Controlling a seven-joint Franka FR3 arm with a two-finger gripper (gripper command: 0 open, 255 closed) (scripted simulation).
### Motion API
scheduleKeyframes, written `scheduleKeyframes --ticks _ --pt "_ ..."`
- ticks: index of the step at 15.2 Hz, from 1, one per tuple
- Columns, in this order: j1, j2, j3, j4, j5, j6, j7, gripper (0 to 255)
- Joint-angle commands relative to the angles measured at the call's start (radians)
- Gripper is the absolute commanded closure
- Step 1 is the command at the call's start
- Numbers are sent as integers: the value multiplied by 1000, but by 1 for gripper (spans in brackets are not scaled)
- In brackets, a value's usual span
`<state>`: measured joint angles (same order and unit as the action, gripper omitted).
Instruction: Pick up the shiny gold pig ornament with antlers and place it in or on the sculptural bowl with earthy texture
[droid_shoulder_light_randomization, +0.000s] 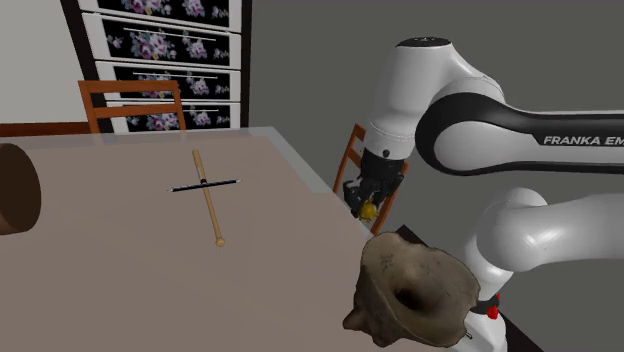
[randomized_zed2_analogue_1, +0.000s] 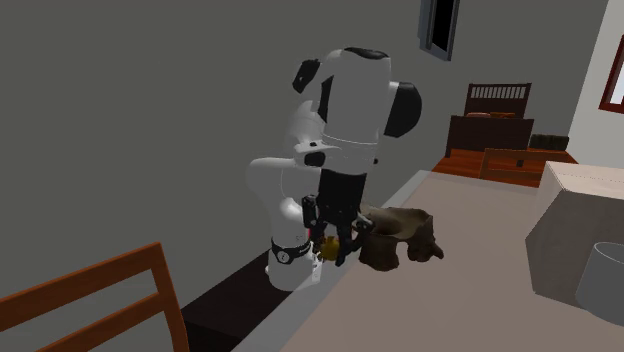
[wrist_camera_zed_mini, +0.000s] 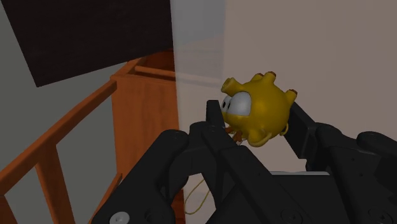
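On the left of the shoulder view, the surface carries a brown round vessel cut by the frame edge. Toward the centre lies a wooden stick crossed by a thin black pen. Both lie well apart from the work, and I judge them no hazard.

The risk sits right of centre. There the gold pig ornament hangs in the jaws beside the surface's right edge, with an orange chair behind it. The earthy bowl lies below it in the frame, at the lower right.

A slip here could send the pig off the edge and out of reach instead of onto the surface. The pig is round and glossy, so the hold probably rests on little contact, and a quick swing might roll it out. The bowl looks lumpy, with an uneven rim and a modest hollow. Released off-centre, the pig could strike the rim and bounce away. A low approach could also knock the bowl, which itself sits near that same edge.

In the wrist view the jaws are closed to the pig's width and clasp it. One finger presses beside its white eye, and the other finger meets the opposite flank under an antler stub. They touch nothing else.
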<state>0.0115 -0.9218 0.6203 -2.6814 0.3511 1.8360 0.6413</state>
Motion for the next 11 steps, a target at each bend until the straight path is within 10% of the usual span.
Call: scheduleKeyframes --ticks 1,11 --pt "-1 -9 -13 22 -10 -32 -1 255" --pt "-20 -13 -68 146 -57 -159 -8 255"
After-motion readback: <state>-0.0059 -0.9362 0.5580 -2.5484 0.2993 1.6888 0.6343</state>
